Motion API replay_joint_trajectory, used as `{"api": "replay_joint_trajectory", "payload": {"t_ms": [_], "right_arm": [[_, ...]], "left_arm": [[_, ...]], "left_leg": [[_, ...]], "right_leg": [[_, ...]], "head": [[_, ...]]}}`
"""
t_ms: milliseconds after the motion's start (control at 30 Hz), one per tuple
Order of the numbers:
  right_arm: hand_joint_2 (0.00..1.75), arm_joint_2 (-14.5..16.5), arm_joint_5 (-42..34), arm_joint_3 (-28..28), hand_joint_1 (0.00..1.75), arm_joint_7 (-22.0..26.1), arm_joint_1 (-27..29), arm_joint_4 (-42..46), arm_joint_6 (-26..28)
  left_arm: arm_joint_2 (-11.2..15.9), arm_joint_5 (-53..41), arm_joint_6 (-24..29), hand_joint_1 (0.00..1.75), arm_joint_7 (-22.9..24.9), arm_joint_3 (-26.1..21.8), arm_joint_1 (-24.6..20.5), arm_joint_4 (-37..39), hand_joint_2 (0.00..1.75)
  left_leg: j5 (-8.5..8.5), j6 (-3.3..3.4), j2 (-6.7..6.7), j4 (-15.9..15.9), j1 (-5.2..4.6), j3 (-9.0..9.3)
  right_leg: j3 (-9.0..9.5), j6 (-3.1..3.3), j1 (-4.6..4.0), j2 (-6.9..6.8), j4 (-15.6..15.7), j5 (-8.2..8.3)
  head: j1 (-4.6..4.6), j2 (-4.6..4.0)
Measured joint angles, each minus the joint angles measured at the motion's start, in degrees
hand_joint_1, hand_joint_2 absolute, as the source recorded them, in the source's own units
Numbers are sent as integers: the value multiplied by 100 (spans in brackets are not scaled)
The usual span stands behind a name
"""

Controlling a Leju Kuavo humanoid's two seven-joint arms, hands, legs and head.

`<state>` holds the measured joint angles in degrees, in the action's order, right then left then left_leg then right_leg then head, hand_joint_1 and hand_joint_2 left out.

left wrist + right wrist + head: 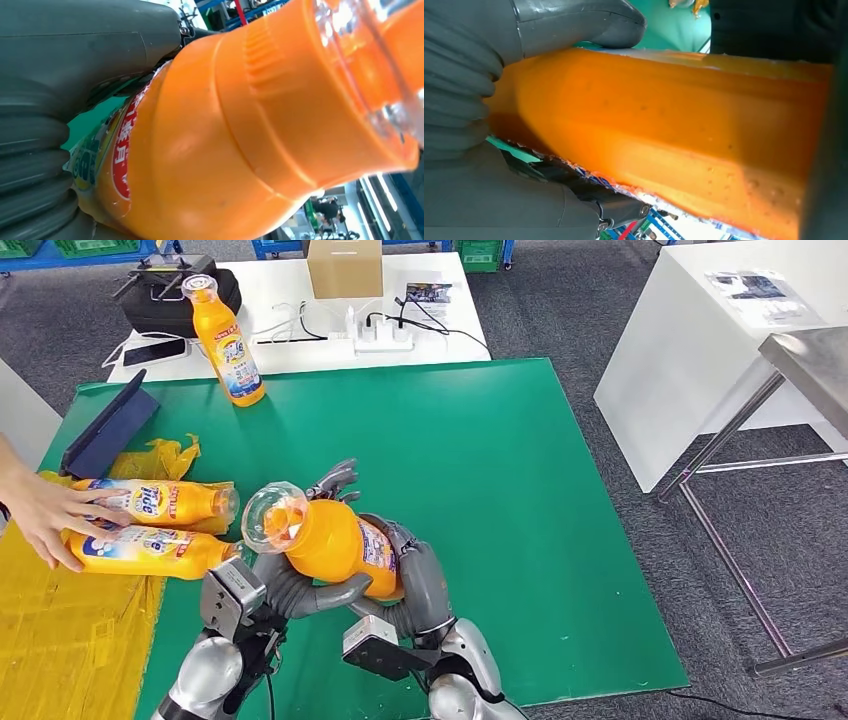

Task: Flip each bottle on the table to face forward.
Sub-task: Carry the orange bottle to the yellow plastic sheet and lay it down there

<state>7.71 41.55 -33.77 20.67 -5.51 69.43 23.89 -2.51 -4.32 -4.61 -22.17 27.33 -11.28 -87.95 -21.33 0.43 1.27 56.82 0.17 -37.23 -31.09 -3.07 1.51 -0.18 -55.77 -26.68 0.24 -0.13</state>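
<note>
Green mat-topped desk (500,490), smooth, flat, rect.; white desk (300,310) behind it w/ cardboard box (345,267), black case (165,295), power strip (380,337) + cables. Yellow crinkled plastic sheet (60,630) draped over near-left corner of green desk. Dark flat tablet (108,426) propped at left edge.

Held bottle (335,540): orange plastic, glossy, rounded shoulders, clear cap pointing toward cam/left, printed label round the body. Lifted above the desk near front centre, tilted on its side, betw. both hands. Left wrist view shows ribbed orange neck + clear cap close up; right wrist view shows flat orange side w/ label edge.

Left hand (290,590): grey ribbed cover, fingers curled under and round the upper body of held bottle, gripping. Right hand (415,575): wrapped round the base end, thumb over top side, dark fingers behind, gripping too.

Two lying bottles (150,530) same type, side by side on yellow sheet, caps to the right; a person's hand (45,515) rests on them. Standing bottle (228,340) upright at far-left of green desk, label facing cam.
</note>
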Motion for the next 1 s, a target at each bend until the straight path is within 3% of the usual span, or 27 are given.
{"api": "replay_joint_trajectory", "payload": {"t_ms": [400,433,533,567,667,733,867,933,1000], "right_arm": [[175,33,40,-156,175,-59,-159,-399,79],[175,34,28,-164,161,-60,-163,-416,81],[175,40,-47,-171,30,-56,-159,-444,146],[175,44,-105,-169,0,-47,-146,-444,201],[175,49,-361,-92,0,-29,-11,-339,331],[175,23,-564,62,0,-45,162,-86,343],[175,-62,-1055,614,0,-141,639,868,180],[175,-101,-1157,898,0,-201,853,1330,44],[175,-125,-1235,1104,0,-226,999,1664,-24]], "left_arm": [[-85,71,120,175,-12,1,30,187,175],[-87,71,120,175,-17,1,30,204,175],[-87,35,149,175,-41,2,27,241,175],[-87,-31,199,175,-63,5,25,245,175],[-80,-484,576,175,-139,9,19,213,175],[-29,-1247,1128,175,-39,-34,4,119,175],[308,-4518,2536,175,923,-289,-88,-56,175],[472,-5687,2822,175,1277,-484,-119,-81,175],[580,-6226,2904,175,1493,-612,-136,-95,175]], "left_leg": [[0,0,-2,0,0,-1],[0,0,-2,0,0,-2],[0,0,-1,0,0,-3],[0,0,-2,0,0,-3],[0,0,1,0,0,-6],[0,0,3,0,0,-10],[0,0,2,0,1,-10],[0,0,2,0,1,-10],[0,0,2,0,1,-10]], "right_leg": [[-2,0,0,0,0,0],[-2,0,0,0,0,0],[-4,0,0,0,0,0],[-4,0,0,0,0,0],[-3,0,0,-1,0,0],[-4,0,-1,-1,-1,0],[-6,0,-1,-1,-1,0],[-6,0,-1,-1,-1,0],[-6,0,-1,-1,-1,0]], "head": [[0,0],[0,0],[0,0],[0,0],[1,0],[1,0],[0,0],[0,0],[0,0]]}}
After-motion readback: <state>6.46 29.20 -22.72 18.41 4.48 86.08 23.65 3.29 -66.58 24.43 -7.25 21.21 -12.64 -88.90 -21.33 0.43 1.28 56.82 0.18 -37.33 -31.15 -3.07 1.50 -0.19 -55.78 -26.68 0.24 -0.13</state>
